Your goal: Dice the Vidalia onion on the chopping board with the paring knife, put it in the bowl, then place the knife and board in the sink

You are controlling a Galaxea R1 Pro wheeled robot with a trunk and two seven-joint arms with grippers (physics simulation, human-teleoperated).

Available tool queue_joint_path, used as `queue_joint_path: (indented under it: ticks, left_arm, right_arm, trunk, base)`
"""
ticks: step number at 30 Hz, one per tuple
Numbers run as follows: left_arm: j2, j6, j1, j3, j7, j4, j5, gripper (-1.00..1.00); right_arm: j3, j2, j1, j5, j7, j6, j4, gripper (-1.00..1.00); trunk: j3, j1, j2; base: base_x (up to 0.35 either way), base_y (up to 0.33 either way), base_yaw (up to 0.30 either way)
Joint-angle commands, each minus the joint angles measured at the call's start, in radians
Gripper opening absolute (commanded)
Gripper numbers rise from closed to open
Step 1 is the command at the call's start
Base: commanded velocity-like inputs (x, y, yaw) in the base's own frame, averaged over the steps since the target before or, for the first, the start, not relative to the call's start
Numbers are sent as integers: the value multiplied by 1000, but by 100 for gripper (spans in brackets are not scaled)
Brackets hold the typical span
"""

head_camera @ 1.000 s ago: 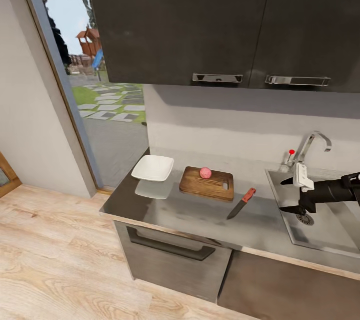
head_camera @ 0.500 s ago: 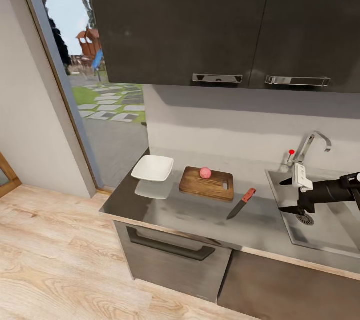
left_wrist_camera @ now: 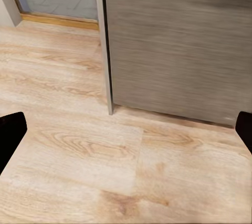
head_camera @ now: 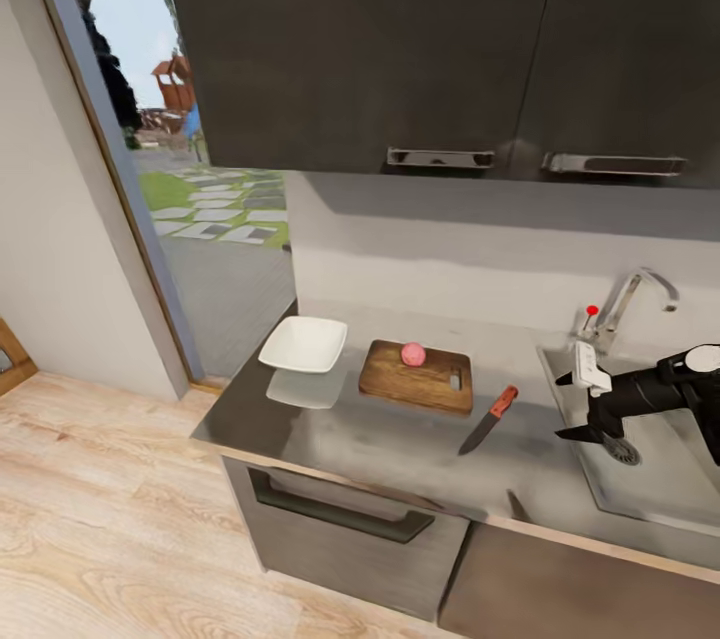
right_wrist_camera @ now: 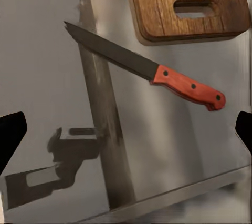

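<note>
The paring knife (head_camera: 489, 420) lies flat on the counter (head_camera: 400, 439), between the chopping board (head_camera: 417, 377) and the sink (head_camera: 640, 469). Its red handle points to the back edge and its blade to the front edge. The Vidalia onion (head_camera: 413, 354) sits on the board. The right fingers (head_camera: 585, 407) are spread wide and hold nothing. They hang over the sink edge, just beside the knife, so this arm is nearer. The right wrist view shows the knife (right_wrist_camera: 147, 69) close up. The left wrist view shows wooden floor (left_wrist_camera: 79, 155).

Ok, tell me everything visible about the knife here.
The knife has a red-orange handle with three dark rivets and a narrow, dark grey, pointed blade. It lies flat on the grey countertop, between the board and the sink, touching neither. The handle end lies nearer the wall, the tip toward the counter's front edge. Nothing grips it.
</note>
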Motion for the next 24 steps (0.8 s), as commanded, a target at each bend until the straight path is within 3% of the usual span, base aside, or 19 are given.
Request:
queue_joint_path:
  ticks: [1, 7, 19, 24]
  left_arm:
    - [0, 0, 0, 1, -10, -1, 10, 100]
    - [1, 0, 0, 1, -10, 1, 10, 100]
    - [0, 0, 0, -1, -10, 8, 3, 100]
    - [0, 0, 0, -1, -10, 16, -68, 100]
  right_arm:
    - [1, 0, -1, 5, 5, 11, -1, 100]
    - [8, 7, -1, 9, 5, 12, 0, 100]
    - [9, 7, -1, 10, 5, 11, 0, 100]
    - [9, 7, -1, 10, 5, 11, 0, 100]
  trunk:
    - [-3, 1, -2]
    - [-12, 1, -2]
    - [-31, 1, -2]
    - [-39, 1, -2]
  base:
    - [250, 0, 0]
    - [225, -18, 0]
    - [19, -4, 0]
    - [0, 0, 0]
